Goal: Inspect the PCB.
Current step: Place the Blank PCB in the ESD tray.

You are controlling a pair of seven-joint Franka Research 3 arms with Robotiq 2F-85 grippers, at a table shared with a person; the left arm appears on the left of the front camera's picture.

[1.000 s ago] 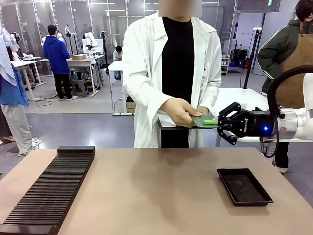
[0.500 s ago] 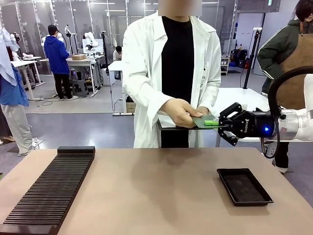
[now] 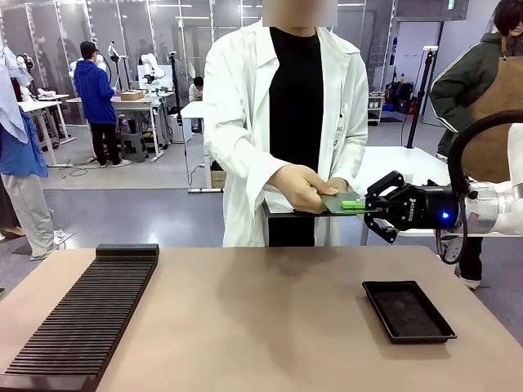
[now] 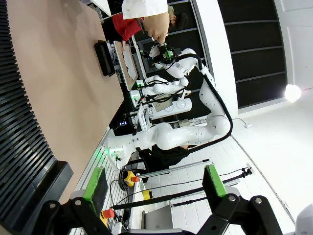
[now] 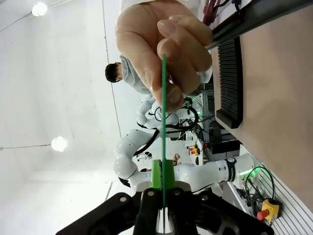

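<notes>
thin flat green rectangular PCB: held level in the air above the brown table | right black two-finger gripper: green pads pinching one end | person's hand: gripping the opposite end | left gripper: fingers spread, holding nothing

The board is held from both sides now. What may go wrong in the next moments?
The PCB is pinched only at its edge by the right gripper's fingers, so it may slip or tilt once the person's hand lets go. If both pull at once, the thin board may bend.
</notes>
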